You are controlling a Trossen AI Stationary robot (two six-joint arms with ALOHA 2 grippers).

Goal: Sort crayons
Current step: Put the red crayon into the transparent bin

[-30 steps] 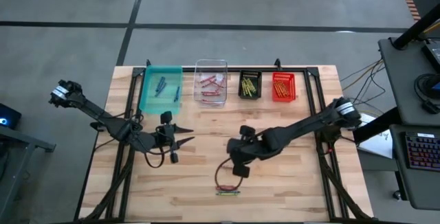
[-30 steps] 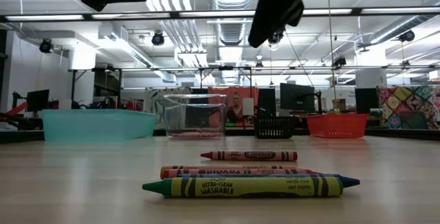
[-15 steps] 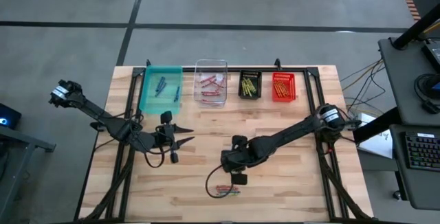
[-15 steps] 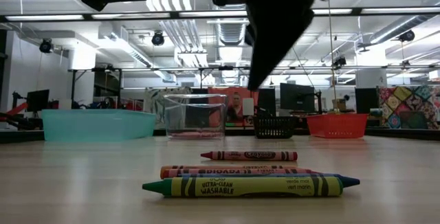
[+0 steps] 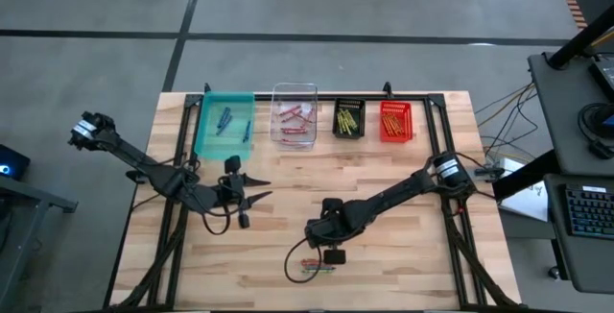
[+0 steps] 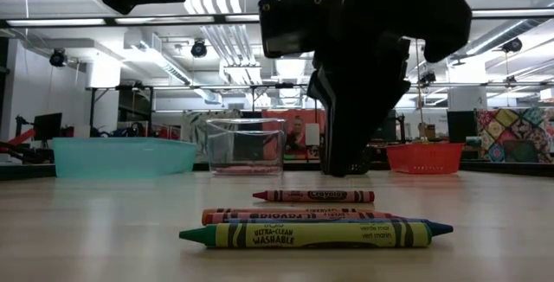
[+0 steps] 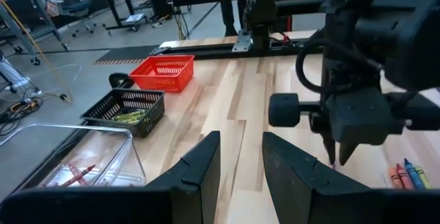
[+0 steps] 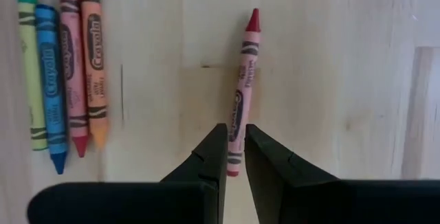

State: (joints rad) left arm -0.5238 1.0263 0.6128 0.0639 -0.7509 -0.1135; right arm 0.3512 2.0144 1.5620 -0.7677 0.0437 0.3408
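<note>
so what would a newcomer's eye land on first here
Probably the right gripper low over the wooden table, its narrowly parted jaws straddling a lone red wax crayon. Beside it lie four crayons in a row, green, blue, red and orange. Along the far edge stand teal, clear, black and red bins.

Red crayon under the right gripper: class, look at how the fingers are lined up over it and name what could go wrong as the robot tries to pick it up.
1. The right gripper straddles only the red crayon's blunt end; gripped off-centre, it may tilt or slip out.
2. The narrow finger gap leaves little margin; a fingertip could land on the crayon and roll it away.
3. Four loose crayons lie nearby and could be bumped.
</note>
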